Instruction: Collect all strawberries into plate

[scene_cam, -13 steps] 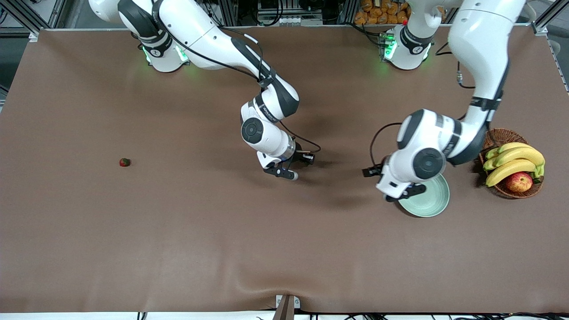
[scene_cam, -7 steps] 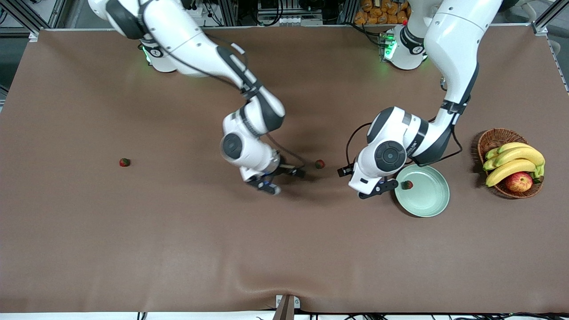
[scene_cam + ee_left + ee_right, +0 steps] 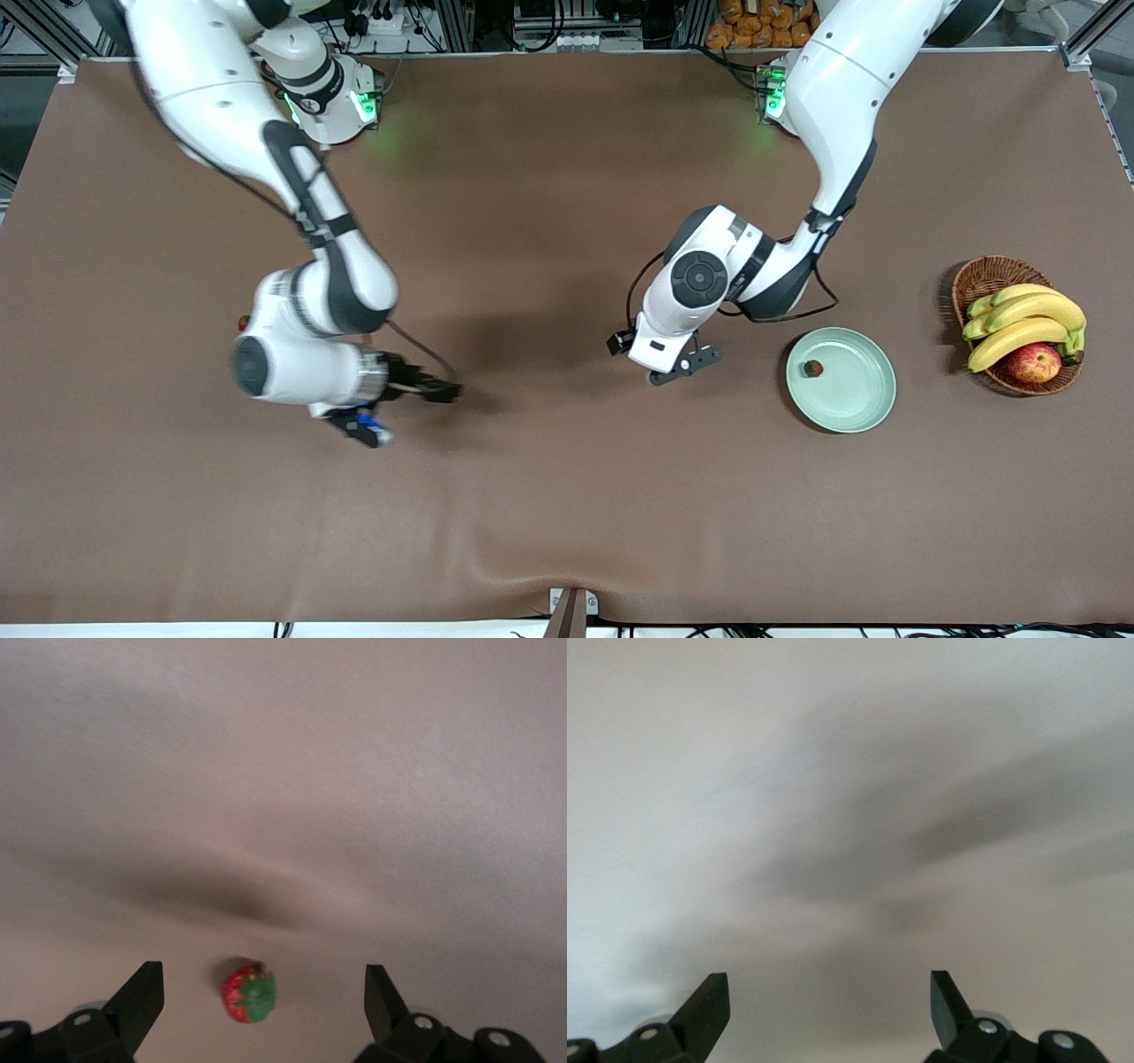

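The mint-green plate lies beside the basket with one strawberry in it. My left gripper is open and hangs over a second strawberry, which lies on the cloth between its fingertips in the left wrist view. The left hand hides that berry in the front view. A third strawberry peeks out beside my right arm's wrist. My right gripper is open and empty over bare cloth well away from that berry. The right wrist view shows only cloth.
A brown wicker basket with bananas and an apple stands at the left arm's end of the table. The brown cloth has a wrinkle near the front edge.
My left gripper left the plate, where a strawberry now lies, and moved over the middle strawberry. My right arm swung from the middle toward its own end of the table.
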`<control>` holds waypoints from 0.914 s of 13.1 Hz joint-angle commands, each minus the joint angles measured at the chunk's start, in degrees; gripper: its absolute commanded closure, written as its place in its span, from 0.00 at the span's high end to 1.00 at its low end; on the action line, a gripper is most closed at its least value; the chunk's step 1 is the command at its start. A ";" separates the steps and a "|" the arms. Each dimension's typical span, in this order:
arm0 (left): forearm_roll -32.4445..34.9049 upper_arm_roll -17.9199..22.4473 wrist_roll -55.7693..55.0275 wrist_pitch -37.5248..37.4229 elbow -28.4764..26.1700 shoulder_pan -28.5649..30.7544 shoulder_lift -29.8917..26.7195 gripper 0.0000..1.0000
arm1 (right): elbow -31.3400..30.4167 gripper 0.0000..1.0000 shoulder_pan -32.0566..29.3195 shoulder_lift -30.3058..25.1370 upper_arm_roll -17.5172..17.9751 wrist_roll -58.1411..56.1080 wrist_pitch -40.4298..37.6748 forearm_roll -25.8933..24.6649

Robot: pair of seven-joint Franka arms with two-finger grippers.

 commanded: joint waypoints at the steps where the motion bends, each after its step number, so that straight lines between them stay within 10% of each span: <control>1: 1.19 0.39 -0.59 1.36 1.06 -0.88 1.93 1.00 | -7.60 1.00 -5.15 -6.20 1.34 -4.59 -2.22 -8.32; 5: 1.20 0.56 -0.50 2.15 -0.26 -2.03 3.08 0.94 | -7.78 1.00 -9.63 -6.83 1.34 -7.83 -6.01 -28.72; 9: 1.11 0.48 -0.68 2.06 -2.02 -2.03 3.00 0.77 | -10.24 1.00 -17.80 -6.39 1.34 -15.21 -5.49 -31.48; 12: 1.11 0.48 -0.24 1.80 -2.81 -1.94 2.91 0.39 | -12.26 1.00 -19.92 -6.04 0.20 -17.78 -5.49 -32.18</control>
